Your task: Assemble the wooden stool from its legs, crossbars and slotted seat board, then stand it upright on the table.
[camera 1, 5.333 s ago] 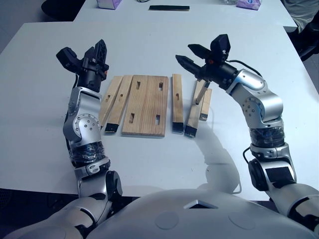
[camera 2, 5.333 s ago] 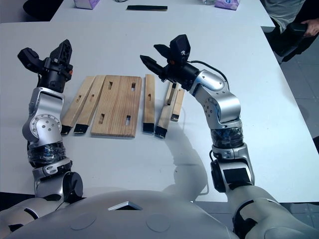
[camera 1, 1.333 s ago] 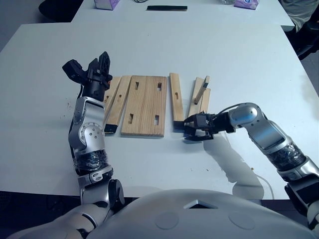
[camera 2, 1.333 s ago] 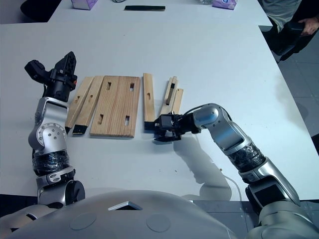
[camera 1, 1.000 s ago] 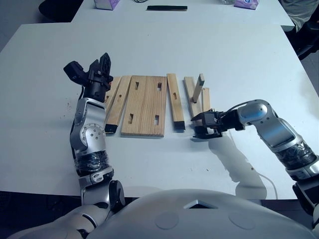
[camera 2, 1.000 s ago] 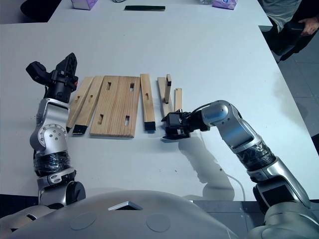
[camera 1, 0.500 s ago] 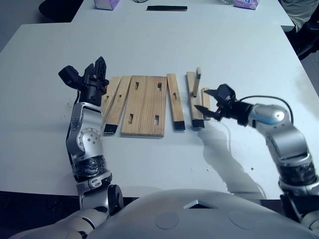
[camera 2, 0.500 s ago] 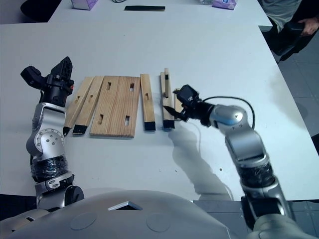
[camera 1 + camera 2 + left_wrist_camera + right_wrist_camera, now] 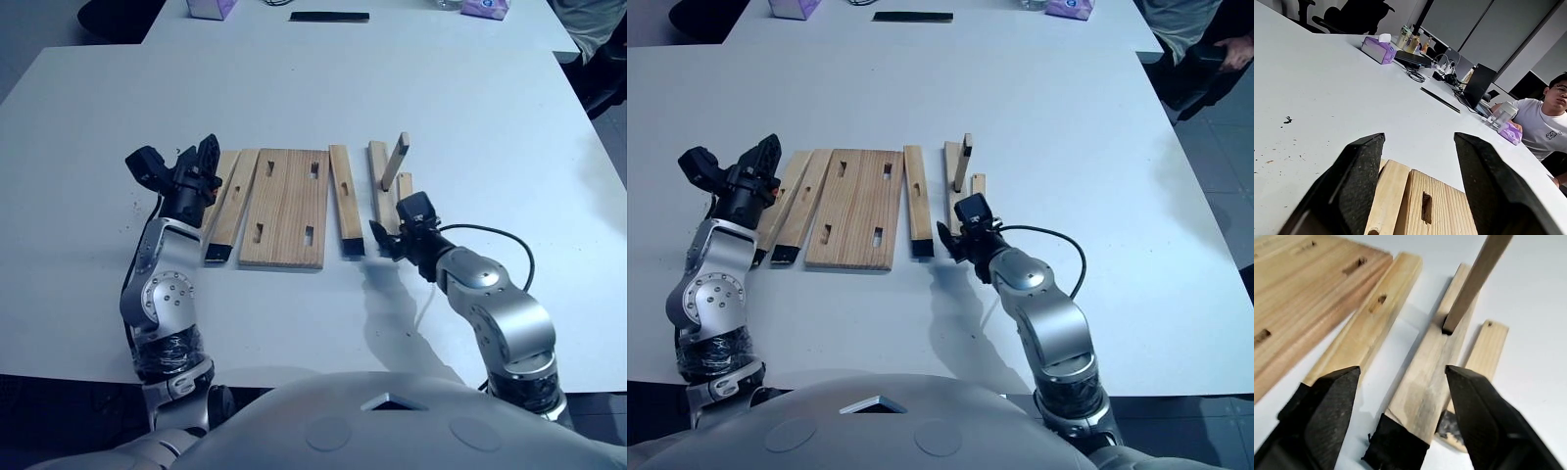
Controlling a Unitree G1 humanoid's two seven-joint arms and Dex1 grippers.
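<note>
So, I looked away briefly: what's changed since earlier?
The right gripper dropped from above the parts to the near end of the leg holding the crossbar, jaws open. That leg swung from slanted to straight; the crossbar stands steeper. Left gripper sank slightly, open. Seat board and left legs stayed.

Our left arm stands bent at nine o'clock, and we hold the left gripper up with its fingers half open, pointing toward one o'clock. Our right arm folds in from five o'clock, with the right gripper held low, fingers parted, aimed at eleven o'clock.
</note>
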